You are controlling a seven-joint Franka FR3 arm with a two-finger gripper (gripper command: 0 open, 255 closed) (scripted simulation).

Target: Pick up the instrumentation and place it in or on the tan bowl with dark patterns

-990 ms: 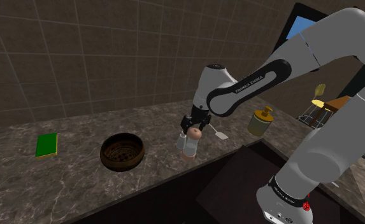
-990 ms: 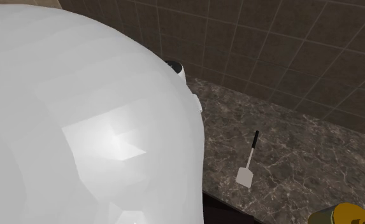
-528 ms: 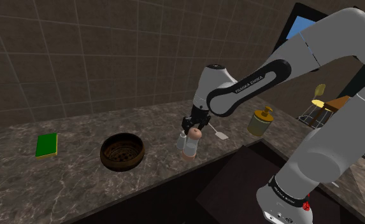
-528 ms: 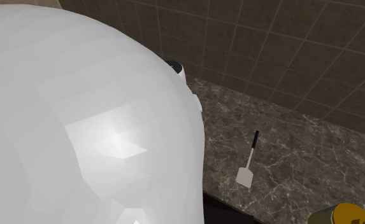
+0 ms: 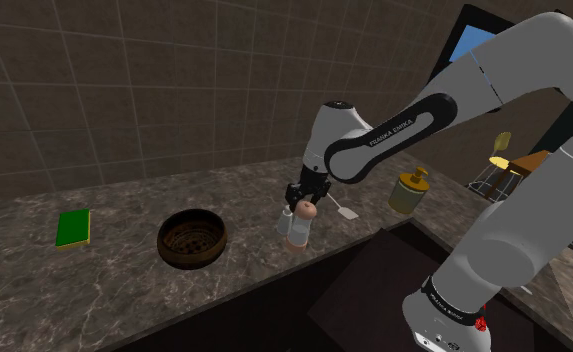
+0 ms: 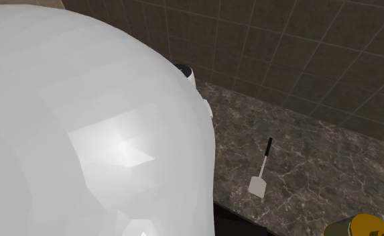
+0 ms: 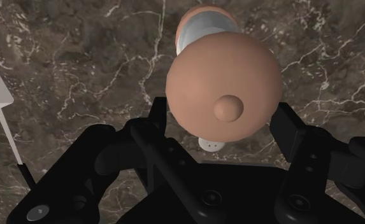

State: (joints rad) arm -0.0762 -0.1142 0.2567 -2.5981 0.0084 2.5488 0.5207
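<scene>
The tool (image 5: 305,203) is clamping the rounded tan cap of the bottle (image 5: 298,230), which is standing on the dark marbled surface (image 5: 104,290) at 3 o'clock from the brown patterned bowl (image 5: 189,260), near it but apart. In the wrist view the black fingers (image 7: 158,118) are pressing against both sides of that cap. The cap is hiding most of the bottle's pale body, and a small white dotted piece is peeking out under it, too little of it showing to name. In the shoulder view a green sponge (image 5: 73,228) is lying at 9 o'clock from the bowl, well apart. A white spatula (image 5: 344,211) is lying at 2 o'clock from the bottle, partly hiding behind the tool. A yellowish soap dispenser (image 5: 409,190) is standing at 3 o'clock, and the dark sink (image 5: 374,280) is opening at 5 o'clock. Wire-legged stools with yellow seats by a wooden table at the 3 o'clock edge are being partly hidden by the arm (image 5: 394,135). In the second exterior view a large white part of the arm is blocking the whole 9 o'clock side. There the spatula is lying in plain sight at 4 o'clock, and the soap dispenser is being cut off at the 5 o'clock corner.
</scene>
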